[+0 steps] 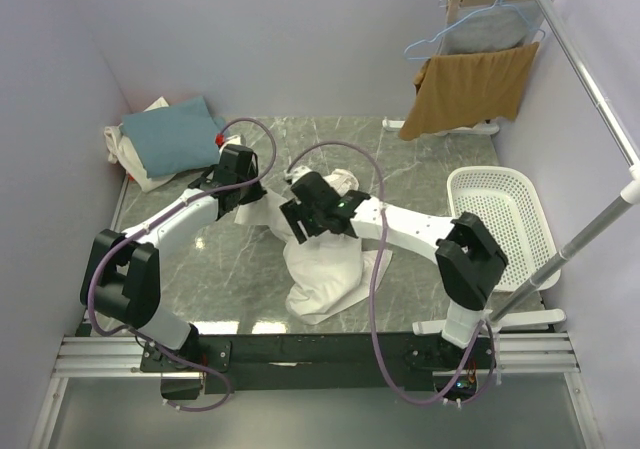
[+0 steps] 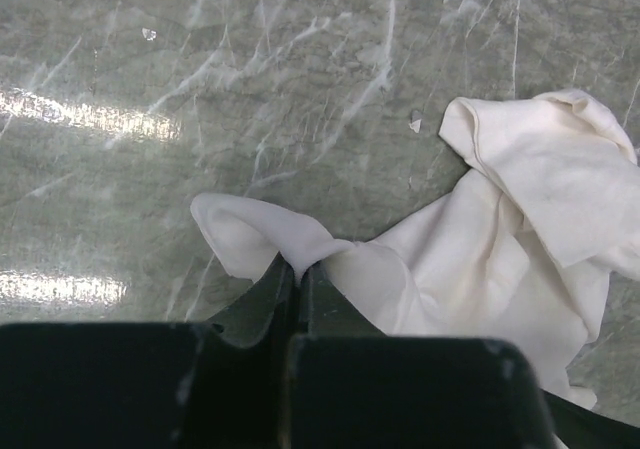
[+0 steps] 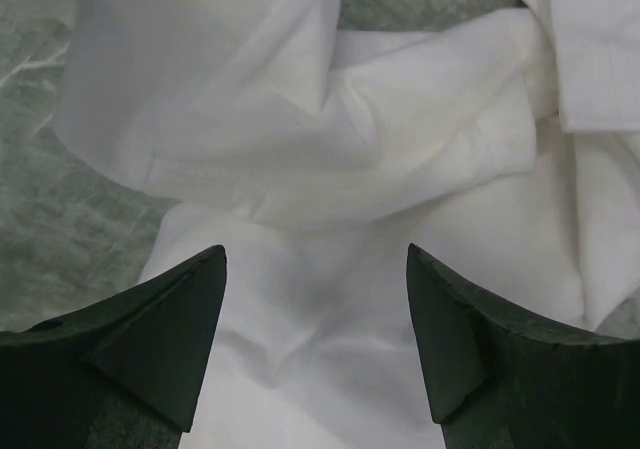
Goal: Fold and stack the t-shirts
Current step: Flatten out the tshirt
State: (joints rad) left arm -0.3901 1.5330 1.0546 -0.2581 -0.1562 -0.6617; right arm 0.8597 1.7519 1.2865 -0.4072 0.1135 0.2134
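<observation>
Flattening the crumpled white t-shirt (image 2: pixel 520 199), left claw (image 2: pixel 298 267) pinching a corner, right claw (image 3: pixel 315 254) wide open, probably needs another corner next.

The right arm (image 1: pixel 410 229) covers the middle of the off-white t-shirt (image 1: pixel 325 284). Far left of it, the teal t-shirt (image 1: pixel 175 134) hides most of a white t-shirt (image 1: pixel 145 177). The red speck (image 1: pixel 218 140) there is a fitting on the left arm's cable.
</observation>
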